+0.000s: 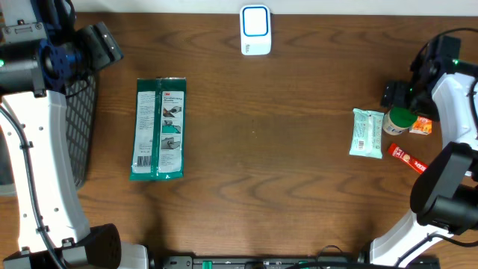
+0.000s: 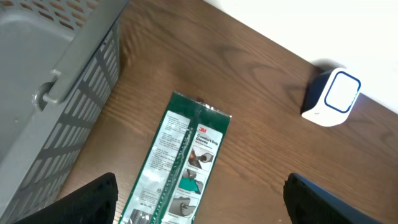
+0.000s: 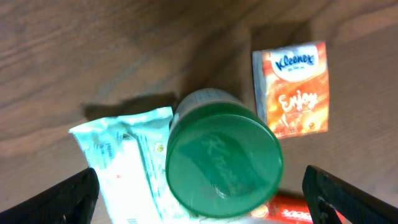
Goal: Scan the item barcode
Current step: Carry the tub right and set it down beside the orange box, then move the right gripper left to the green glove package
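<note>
Right wrist view: the right end effector (image 3: 206, 200) is hanging spread wide and empty, centred above the green-lidded canister (image 3: 224, 165), likely lining up a grasp. That canister is standing between the wipes pack (image 3: 121, 165) and the tissue packet (image 3: 291, 87), well apart from the scanner (image 1: 255, 30) across the counter (image 1: 299, 187).

The tabletop (image 1: 284, 149) is dark brown with streaky wood grain. The packet (image 1: 158, 128) is dark green and white, and the scanner (image 1: 255, 30) is white with a blue-outlined window. The basket (image 2: 56, 74) is grey mesh. The jar lid (image 3: 224, 163) is green, the tissue pack (image 3: 291, 87) orange with white lettering, the pouch (image 3: 124, 162) pale mint and the tube (image 1: 407, 158) red. My left fingers (image 2: 93, 199) and right fingers (image 3: 68, 196) are black.
</note>
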Robot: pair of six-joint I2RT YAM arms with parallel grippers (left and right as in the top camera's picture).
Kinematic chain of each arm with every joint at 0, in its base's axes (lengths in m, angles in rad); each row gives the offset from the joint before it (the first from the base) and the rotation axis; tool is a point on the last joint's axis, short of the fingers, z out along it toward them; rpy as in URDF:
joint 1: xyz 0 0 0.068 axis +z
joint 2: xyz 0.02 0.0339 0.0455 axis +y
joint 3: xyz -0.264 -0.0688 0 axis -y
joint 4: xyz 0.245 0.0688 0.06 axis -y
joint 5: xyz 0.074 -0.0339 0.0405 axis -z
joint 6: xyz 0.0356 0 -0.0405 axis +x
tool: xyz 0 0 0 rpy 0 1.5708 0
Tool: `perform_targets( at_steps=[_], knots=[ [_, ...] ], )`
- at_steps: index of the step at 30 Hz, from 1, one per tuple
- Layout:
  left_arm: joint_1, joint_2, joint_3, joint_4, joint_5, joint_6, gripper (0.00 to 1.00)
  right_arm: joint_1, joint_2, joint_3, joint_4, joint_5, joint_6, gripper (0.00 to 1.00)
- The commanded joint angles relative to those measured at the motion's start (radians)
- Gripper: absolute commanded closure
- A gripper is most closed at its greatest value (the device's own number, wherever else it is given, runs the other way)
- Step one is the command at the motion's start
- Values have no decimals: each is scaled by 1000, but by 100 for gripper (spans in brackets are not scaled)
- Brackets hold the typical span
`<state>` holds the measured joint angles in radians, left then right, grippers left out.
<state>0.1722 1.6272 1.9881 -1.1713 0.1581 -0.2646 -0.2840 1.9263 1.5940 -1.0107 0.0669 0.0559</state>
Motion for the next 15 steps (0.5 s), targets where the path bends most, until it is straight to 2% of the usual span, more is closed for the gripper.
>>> perform_targets(
  at_steps=[1, 3, 8, 10, 11, 15],
  knots=[
    [3, 3, 5, -3, 6, 8, 15, 2, -19, 80, -59, -34, -13, 1],
    [3, 3, 5, -3, 6, 8, 15, 7, -19, 122, -111, -121, -13, 3],
    [3, 3, 5, -3, 6, 8, 15, 32, -19, 175, -170, -456, -12, 22],
    [3, 3, 5, -3, 6, 8, 15, 50, -18, 171, -164, -620, -12, 71],
    [3, 3, 5, -3, 6, 8, 15, 63, -18, 163, -155, -669, -12, 99],
    [3, 3, 5, -3, 6, 8, 15, 159, -18, 119, -90, -695, 28, 99]
  ],
)
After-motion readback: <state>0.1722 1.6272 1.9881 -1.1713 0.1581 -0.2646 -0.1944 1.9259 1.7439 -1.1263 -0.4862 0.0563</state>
